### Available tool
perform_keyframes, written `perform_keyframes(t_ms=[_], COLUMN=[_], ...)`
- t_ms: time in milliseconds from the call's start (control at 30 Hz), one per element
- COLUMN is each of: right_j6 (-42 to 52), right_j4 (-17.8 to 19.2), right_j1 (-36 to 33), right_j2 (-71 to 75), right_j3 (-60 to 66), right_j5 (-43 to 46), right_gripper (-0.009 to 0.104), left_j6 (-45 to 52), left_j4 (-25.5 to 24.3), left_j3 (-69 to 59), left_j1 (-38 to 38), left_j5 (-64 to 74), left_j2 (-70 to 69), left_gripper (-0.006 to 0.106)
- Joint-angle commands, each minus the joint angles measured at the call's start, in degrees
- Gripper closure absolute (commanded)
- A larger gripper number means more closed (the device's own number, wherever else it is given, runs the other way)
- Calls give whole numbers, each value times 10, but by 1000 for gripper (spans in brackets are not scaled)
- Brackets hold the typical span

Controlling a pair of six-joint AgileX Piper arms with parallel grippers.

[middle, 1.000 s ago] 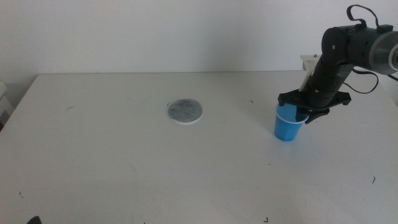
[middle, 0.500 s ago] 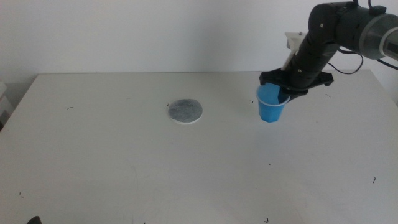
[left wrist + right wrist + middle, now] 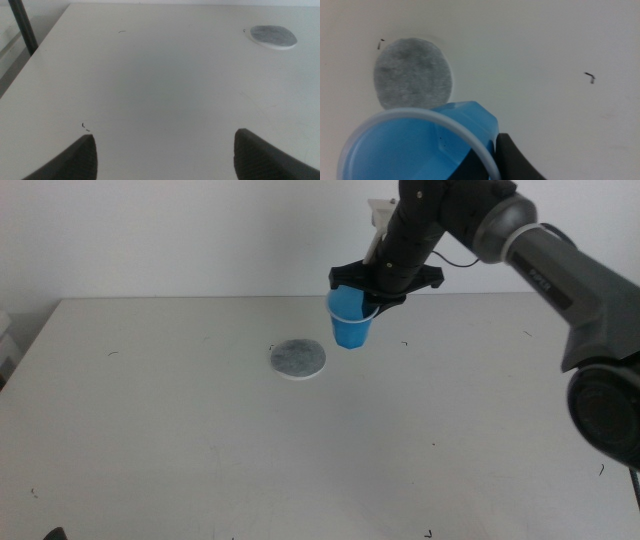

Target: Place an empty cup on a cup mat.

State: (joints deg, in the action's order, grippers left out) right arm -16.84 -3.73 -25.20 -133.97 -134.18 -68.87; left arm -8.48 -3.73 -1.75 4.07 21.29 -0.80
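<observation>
Middle view shows the right tool (image 3: 372, 300) clamped on the empty cup (image 3: 350, 323), held above the tabletop (image 3: 200, 440) just beside the cup mat (image 3: 298, 359). Left tool (image 3: 162, 152) waits apart, far from the mat.

One blue cup (image 3: 350, 326) hangs clamped in my right gripper (image 3: 383, 287), the only cup in view. One grey cup mat (image 3: 298, 359) lies on the one white table (image 3: 200, 440), just beside and below that gripper. I count two grippers in all: my left gripper (image 3: 162, 150), jaws spread wide, hovers well apart from the mat over bare tabletop.
</observation>
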Motion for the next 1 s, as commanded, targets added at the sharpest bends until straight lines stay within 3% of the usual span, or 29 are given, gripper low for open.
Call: perform_keyframes(t_ms=[0, 267, 967], right_j6=[-6, -46, -82], right_j4=[-2, -8, 8], right_j1=[-12, -39, -60], right_j2=[4, -86, -132], right_j3=[-78, -210, -212], right_j5=[-11, -28, 86], right_gripper=[94, 94, 94], left_j6=[-6, -6, -6], left_j4=[0, 0, 0], left_j3=[3, 3, 3], left_j1=[-1, -1, -1], left_j5=[-38, -38, -38], left_j2=[-7, -7, -7], left_gripper=[-5, -5, -5])
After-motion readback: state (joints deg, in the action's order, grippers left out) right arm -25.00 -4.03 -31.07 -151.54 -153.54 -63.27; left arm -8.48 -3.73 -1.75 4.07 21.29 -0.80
